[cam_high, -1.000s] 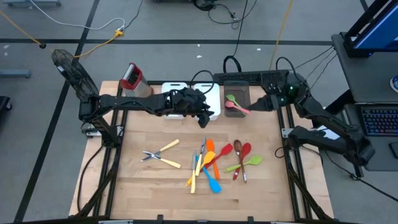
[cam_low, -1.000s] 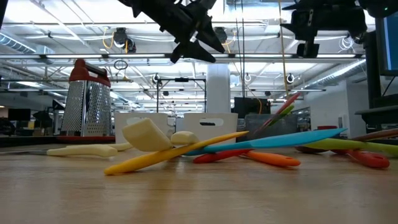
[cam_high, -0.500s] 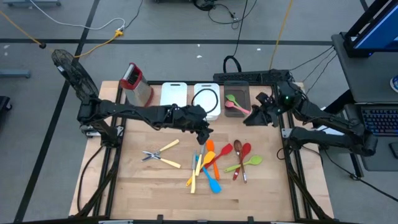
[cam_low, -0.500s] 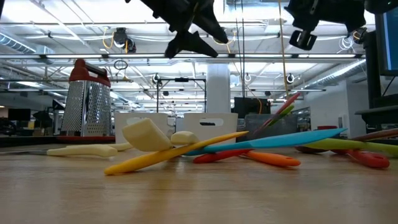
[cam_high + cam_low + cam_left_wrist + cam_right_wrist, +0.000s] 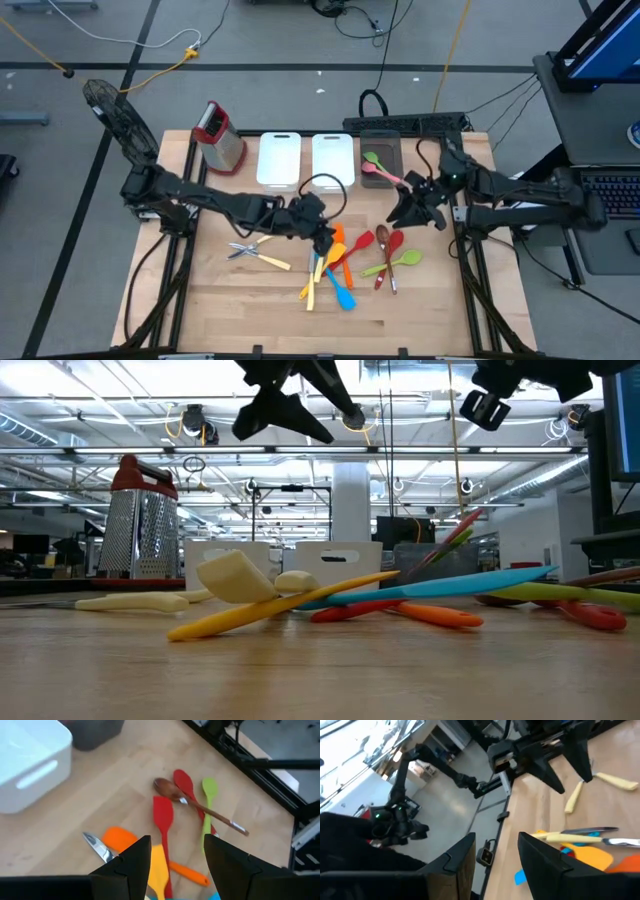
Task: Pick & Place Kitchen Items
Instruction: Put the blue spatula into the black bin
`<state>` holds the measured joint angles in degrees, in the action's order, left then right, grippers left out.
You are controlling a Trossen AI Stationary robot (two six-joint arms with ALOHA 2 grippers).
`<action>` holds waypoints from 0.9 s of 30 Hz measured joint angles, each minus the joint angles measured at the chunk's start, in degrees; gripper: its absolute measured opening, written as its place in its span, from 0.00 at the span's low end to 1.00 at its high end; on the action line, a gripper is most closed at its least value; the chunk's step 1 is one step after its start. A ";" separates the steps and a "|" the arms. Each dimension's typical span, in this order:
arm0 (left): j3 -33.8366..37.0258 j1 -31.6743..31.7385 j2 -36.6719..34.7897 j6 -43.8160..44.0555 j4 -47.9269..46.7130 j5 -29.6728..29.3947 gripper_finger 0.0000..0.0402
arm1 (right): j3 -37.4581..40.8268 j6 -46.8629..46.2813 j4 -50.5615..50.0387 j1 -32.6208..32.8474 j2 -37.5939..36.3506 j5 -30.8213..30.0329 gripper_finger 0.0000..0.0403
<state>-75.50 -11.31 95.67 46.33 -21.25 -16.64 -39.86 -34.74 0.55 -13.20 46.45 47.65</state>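
The kitchen items (image 5: 345, 262) lie in a heap on the wooden table (image 5: 220, 300), near its middle. A red spatula (image 5: 163, 815), a green spoon (image 5: 209, 790) and an orange spatula (image 5: 120, 839) are in it. The left gripper (image 5: 325, 238) hangs over the heap, fingers apart, holding nothing. The right gripper (image 5: 412, 203) hangs above the table just beside the dark bin (image 5: 381, 150), fingers apart too, holding nothing.

We cannot separate the overlapping utensils (image 5: 335, 262) from above; both wrist views crop utensils.
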 joint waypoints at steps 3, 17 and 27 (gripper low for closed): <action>-0.02 -1.61 0.86 0.25 -0.70 -0.02 0.46 | 0.00 0.20 0.05 1.51 0.57 -0.07 0.35; 0.00 -1.86 9.97 -3.55 0.76 8.09 0.46 | 0.07 0.35 0.02 3.21 1.06 -5.93 0.35; -1.28 -1.58 10.32 -2.95 1.18 10.67 0.46 | 0.05 0.98 -0.14 3.18 1.50 -7.60 0.35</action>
<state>-76.78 -12.90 105.99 43.38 -20.07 -5.98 -39.81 -33.76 0.41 -10.02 47.95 40.05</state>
